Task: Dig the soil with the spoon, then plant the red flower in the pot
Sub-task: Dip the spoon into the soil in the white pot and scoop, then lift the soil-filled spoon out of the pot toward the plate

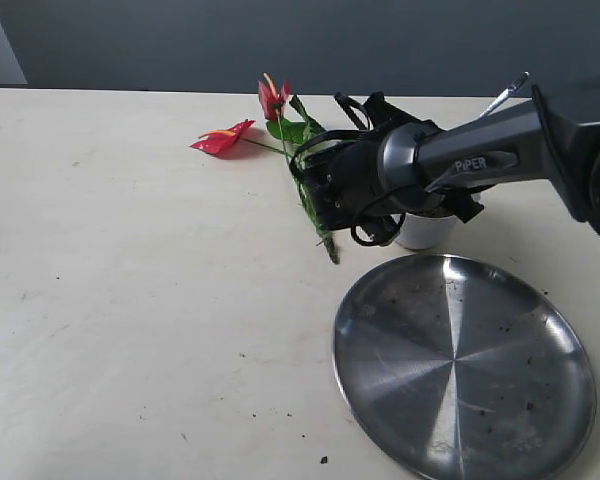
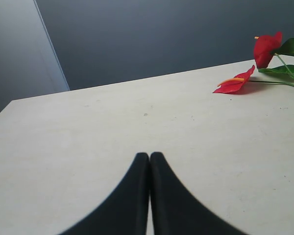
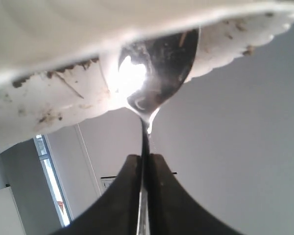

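Counts: 1 spoon (image 3: 157,63), 1 pot (image 1: 425,232), 1 flower (image 1: 286,130) carrying 2 red blooms, 1 plate (image 1: 465,365), 2 grippers.

Right gripper (image 3: 144,159): fingers pinched narrow on the spoon's thin handle, just behind the bowl. The spoon's long axis runs in line with the fingers, bowl end out past the tips. The bowl lies against the pot's rim; cannot tell whether it dips inside.

Left gripper (image 2: 149,156): fingers pressed together with nothing between them, high over bare worktop (image 1: 130,300), apart from the flower.

Pot: stands on the worktop, mostly hidden behind the right arm in the exterior view.

Flower: lies flat on the worktop just beside the pot, on its left in the exterior view. The stem end is nearest the pot and the blooms point away from it.

Plate: near the pot, on the camera's side.

Materials:
- Spoon: polished steel, mirror-bright.
- Pot: white plastic with a scalloped rim, smeared with dark crumbs of soil (image 3: 22,81).
- Plate: round, shallow brushed steel with dark specks.
- Flower: glossy heart-shaped blooms, yellow-orange spikes, thin green stem and green leaves.
- Worktop: matt cream with a few specks.
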Robot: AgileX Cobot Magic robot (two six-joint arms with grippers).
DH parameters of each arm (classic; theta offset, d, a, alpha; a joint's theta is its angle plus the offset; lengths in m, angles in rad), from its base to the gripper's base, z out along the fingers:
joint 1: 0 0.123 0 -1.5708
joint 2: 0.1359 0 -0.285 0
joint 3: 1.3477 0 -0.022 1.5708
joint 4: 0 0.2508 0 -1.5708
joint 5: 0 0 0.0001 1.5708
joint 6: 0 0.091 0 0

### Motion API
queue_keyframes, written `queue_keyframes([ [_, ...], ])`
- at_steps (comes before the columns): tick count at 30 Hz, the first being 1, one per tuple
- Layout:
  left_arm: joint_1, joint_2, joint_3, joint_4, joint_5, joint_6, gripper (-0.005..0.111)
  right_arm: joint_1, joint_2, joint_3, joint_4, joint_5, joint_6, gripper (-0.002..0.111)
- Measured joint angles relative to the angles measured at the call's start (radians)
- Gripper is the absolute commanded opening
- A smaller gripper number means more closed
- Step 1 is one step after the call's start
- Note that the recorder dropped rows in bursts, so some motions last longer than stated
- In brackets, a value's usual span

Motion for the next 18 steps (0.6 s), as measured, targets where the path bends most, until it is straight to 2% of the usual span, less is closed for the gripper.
queue_keyframes([
  [11,0.000,0.000,0.000,0.000,0.000,0.000,0.002,0.000,-0.061,0.006,0.008,-0.009,0.000,-0.001],
  [18,0.000,0.000,0.000,0.000,0.000,0.000,0.002,-0.019,-0.118,0.123,-0.052,-0.011,0.000,-0.001],
])
